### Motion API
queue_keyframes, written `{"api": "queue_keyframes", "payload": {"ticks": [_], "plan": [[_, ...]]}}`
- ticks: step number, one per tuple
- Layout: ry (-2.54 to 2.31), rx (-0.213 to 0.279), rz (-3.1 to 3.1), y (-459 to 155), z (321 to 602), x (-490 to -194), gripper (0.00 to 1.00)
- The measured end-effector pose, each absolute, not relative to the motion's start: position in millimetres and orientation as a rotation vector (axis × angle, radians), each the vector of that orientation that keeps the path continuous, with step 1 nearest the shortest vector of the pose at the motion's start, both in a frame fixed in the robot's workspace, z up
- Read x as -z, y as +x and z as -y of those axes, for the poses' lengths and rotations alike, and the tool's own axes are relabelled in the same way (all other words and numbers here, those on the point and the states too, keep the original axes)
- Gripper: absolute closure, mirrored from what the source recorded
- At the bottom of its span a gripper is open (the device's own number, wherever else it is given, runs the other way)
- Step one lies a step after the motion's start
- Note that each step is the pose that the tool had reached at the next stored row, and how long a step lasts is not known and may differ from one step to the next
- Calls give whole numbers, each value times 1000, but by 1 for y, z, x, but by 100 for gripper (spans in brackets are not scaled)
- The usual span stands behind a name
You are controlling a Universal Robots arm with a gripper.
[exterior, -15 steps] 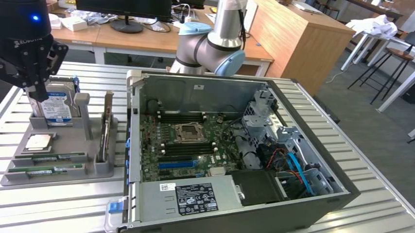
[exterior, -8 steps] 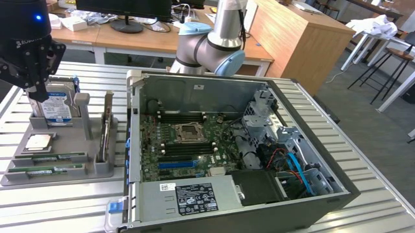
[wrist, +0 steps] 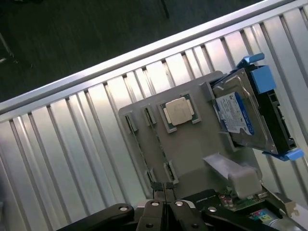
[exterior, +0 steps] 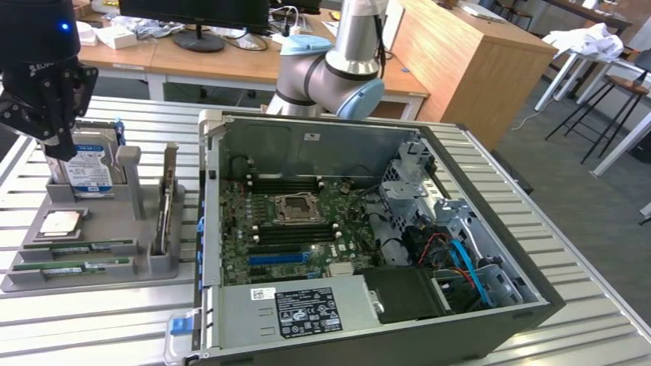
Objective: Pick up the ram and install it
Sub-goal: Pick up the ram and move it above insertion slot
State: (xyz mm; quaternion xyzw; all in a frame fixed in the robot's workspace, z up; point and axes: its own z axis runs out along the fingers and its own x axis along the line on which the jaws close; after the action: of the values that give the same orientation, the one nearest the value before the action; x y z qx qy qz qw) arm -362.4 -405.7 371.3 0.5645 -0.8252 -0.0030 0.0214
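Note:
Two ram sticks, long thin green boards, stand on their long edges side by side in a grey holder tray [exterior: 152, 268] at the exterior view's left, one ram [exterior: 79, 248] behind the other ram [exterior: 72, 265]. My black gripper [exterior: 59, 152] hangs above the tray's far end, in front of the hard drive, well above the sticks. In the wrist view the gripper [wrist: 163, 186] has its fingers pressed together with nothing between them, over the tray [wrist: 197, 149]. The ram sticks [wrist: 159, 143] show there as narrow strips in their slots beside a silver processor chip [wrist: 179, 110].
A blue-labelled hard drive [exterior: 90, 169] and an upright expansion card [exterior: 166, 200] stand in the tray. An open computer case [exterior: 529, 282] with its motherboard [exterior: 290, 229] takes the middle of the slatted metal table [exterior: 91, 320]. The arm's base [exterior: 331, 76] stands behind the case.

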Motion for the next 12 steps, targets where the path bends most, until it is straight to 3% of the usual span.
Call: {"api": "queue_keyframes", "payload": {"ticks": [12], "plan": [[1975,2,2387,-362,406,-371,90]]}}
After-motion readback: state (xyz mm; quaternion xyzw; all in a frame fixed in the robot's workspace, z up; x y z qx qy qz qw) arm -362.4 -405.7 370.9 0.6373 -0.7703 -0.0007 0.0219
